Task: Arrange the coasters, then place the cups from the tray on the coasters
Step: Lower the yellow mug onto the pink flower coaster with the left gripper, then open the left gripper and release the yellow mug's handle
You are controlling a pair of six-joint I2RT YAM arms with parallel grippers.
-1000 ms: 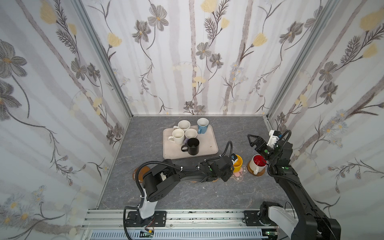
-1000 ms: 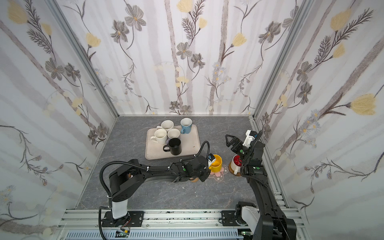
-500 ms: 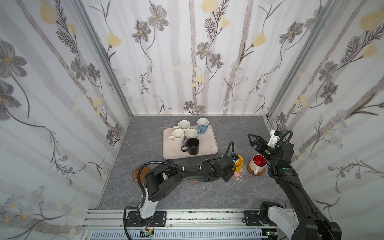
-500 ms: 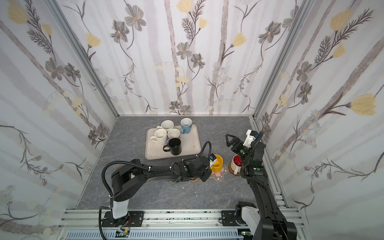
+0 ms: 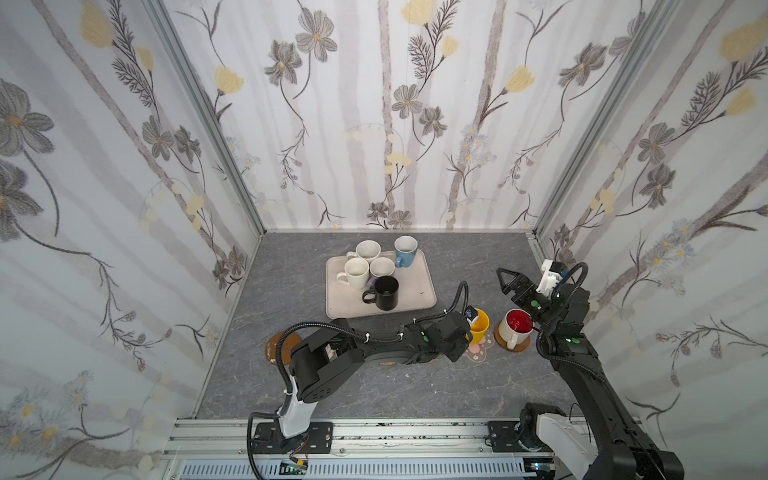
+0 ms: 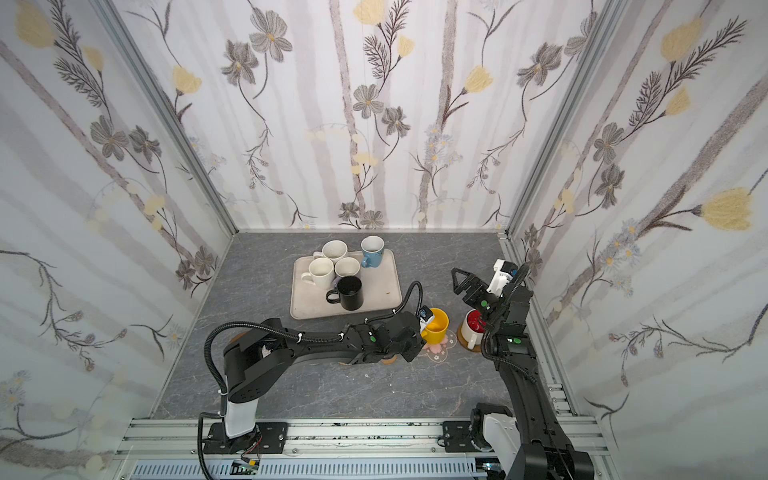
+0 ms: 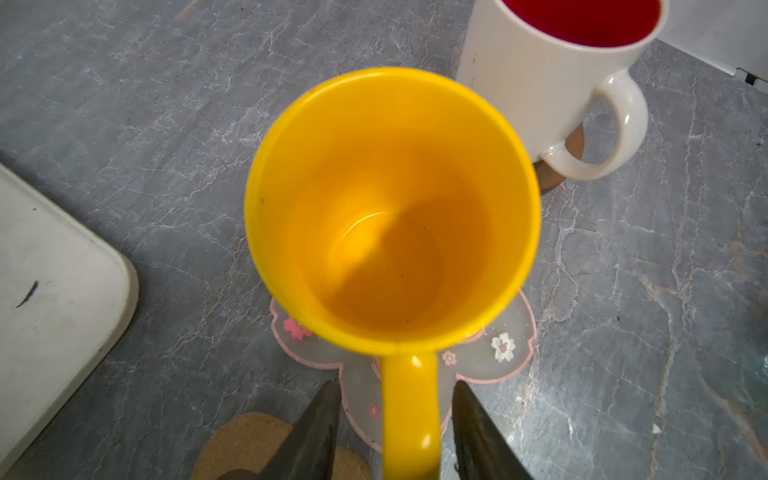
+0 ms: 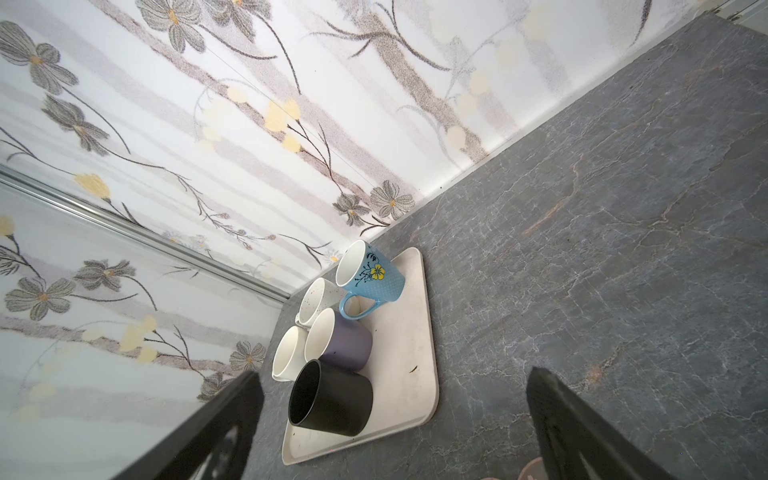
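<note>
In both top views the yellow mug (image 5: 478, 326) sits upright on the pink blossom coaster (image 5: 478, 354), just beside the white mug with the red inside (image 5: 515, 328), which is on a brown wooden disc (image 5: 521, 347). The left gripper is tucked under its own wrist up there, so no read on its jaws. The right gripper (image 5: 505, 279) hangs in the air past the white mug, jaws spread wide, holding nothing. The other five mugs are on the tray (image 5: 419, 291) further back, with the black mug (image 5: 384, 293) nearest.

The left wrist view sorts it out: the left gripper (image 7: 395, 388) has a jaw either side of the yellow handle with a gap on both sides, so it's parted, not pinching. A cork coaster (image 7: 249, 436) peeks out just beside the blossom one.

The right wrist view looks between the wide-apart fingers at the tray, where the black mug, lavender mug (image 8: 345, 345), light blue mug (image 8: 374, 278), speckled white mug (image 8: 316, 299) and cream mug (image 8: 289, 353) are bunched up against each other.

My guess on handling is glazed ceramic: stiff, a bit hefty, slick, and chippy if clunked into its neighbours. I'd take the black one first, by the handle or by pinching the wall over the rim, since it's on the open side of the bunch.
</note>
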